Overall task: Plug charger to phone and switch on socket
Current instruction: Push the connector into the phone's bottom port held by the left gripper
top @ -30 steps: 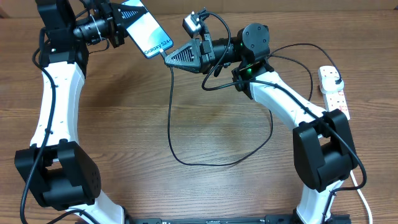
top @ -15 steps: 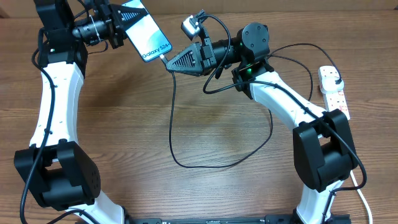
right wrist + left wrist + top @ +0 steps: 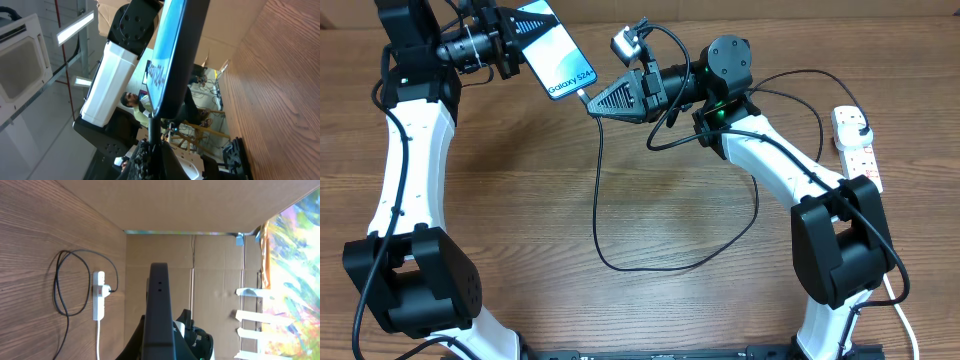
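On my overhead feed the wooden counter [image 3: 660, 200] fills the view, with both arms reaching toward its far-left side. My left gripper [image 3: 515, 45] is clamped on the upper end of the phone [image 3: 558, 55] and holds it raised and tilted, screen up, with the "Galaxy S24" end pointing down toward the other arm. My right gripper [image 3: 595, 97] is pinched closed on the charger [image 3: 595, 200] near its connector tip [image 3: 152, 127], which meets the phone's lower edge. I cannot tell whether it is fully seated. The socket [image 3: 857, 150], a white power strip, lies flat at the far-right edge of the counter, well apart from the phone. The black cable drops from the right gripper, loops wide across the counter and runs to its plug [image 3: 863, 130] on the strip.
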`<state>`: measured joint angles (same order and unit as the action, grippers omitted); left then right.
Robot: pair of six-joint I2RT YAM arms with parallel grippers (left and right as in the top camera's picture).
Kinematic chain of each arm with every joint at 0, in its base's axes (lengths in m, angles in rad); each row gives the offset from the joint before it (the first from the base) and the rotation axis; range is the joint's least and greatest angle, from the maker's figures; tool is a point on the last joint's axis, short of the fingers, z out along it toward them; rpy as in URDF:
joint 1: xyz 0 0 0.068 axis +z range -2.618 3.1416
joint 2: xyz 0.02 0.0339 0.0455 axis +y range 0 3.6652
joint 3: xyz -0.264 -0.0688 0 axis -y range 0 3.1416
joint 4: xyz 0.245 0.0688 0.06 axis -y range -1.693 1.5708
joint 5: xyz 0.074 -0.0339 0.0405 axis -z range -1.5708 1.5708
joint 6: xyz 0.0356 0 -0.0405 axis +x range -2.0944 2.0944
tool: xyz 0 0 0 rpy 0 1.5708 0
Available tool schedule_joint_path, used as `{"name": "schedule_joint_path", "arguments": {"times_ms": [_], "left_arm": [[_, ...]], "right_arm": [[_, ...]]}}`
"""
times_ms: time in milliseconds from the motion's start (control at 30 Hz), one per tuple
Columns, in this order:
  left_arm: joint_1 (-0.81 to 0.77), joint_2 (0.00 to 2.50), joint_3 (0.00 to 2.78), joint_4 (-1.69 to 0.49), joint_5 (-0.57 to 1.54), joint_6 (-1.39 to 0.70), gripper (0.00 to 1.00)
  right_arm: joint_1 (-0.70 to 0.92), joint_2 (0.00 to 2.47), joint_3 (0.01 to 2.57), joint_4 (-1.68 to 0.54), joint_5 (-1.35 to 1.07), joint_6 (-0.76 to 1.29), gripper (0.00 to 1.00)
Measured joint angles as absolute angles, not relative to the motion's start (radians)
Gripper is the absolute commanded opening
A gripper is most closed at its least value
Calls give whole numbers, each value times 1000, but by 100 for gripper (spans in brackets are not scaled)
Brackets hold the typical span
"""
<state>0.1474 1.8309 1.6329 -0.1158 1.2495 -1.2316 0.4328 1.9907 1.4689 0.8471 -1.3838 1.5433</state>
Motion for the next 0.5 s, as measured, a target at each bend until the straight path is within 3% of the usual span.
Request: {"name": "schedule_joint_path", "arguments": {"times_ms": [500], "left_arm": [[131,1831,1633,-115,1237,-1227,6]], "right_arm": [[432,1990,1469,806,-1395,1541,4]]}}
